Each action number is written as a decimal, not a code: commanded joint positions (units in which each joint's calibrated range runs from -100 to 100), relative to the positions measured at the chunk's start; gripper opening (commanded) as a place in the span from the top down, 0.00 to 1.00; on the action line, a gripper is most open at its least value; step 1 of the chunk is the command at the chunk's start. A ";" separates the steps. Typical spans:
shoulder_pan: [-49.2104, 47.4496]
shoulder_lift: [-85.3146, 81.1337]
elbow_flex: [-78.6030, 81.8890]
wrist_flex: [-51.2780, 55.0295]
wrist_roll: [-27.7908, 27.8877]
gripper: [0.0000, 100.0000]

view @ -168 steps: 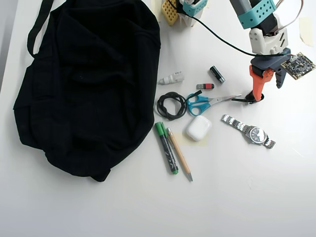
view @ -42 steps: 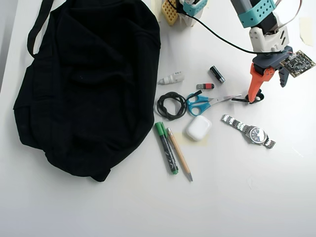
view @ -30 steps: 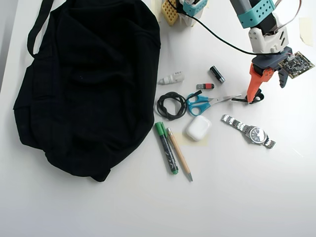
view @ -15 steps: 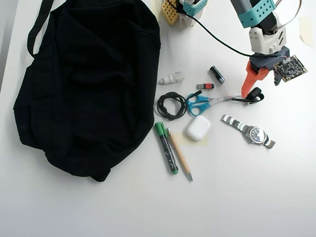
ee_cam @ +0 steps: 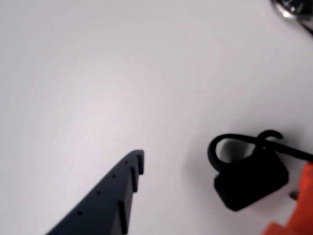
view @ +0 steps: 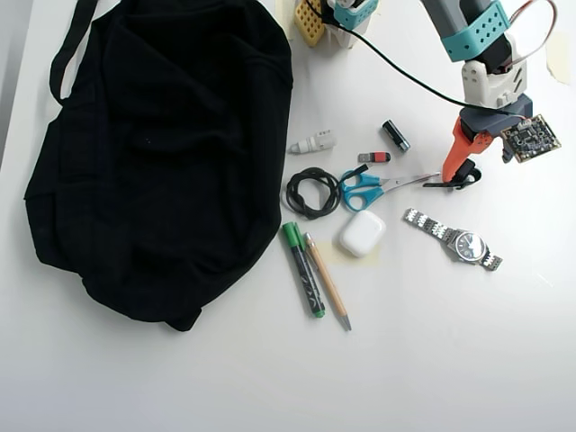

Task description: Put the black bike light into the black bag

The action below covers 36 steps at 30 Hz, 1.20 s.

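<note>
Near the desk's point(view: 423, 360) right edge, upper part in the overhead view, we see the gripper point(view: 461, 171) pointing down w/ its orange finger point(view: 455, 155) touching or just beside the black bike light point(view: 465, 174), which sits on the white surface just right of the scissors' point(view: 378, 185) blade tip. In the wrist view the black bike light point(ee_cam: 250, 180) lies on the desk point(ee_cam: 98, 73) w/ its thin strap looped above it; the orange finger point(ee_cam: 298, 205) is at the lower right edge, right against the light, and the dark finger point(ee_cam: 105, 203) comes up from the bottom edge, well apart from it, w/ bare desk between. So the pincer is spread apart, light between the fingers but not clamped. The black bag point(view: 153, 153) fills the desk's upper left, strap running to the top edge, well apart from the light. Between them, overhead view: coiled cable ring point(view: 311, 192), white earbud case point(view: 362, 233), green marker point(view: 304, 268), pencil point(view: 328, 282), and a wristwatch point(view: 453, 238) just below the light, toward the right edge.
</note>
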 commanded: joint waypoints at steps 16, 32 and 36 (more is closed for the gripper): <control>-0.04 -0.31 -2.05 2.25 -1.91 0.65; 0.18 -0.23 -2.14 2.42 -2.85 0.74; 0.26 -0.23 -2.14 2.16 -3.69 0.77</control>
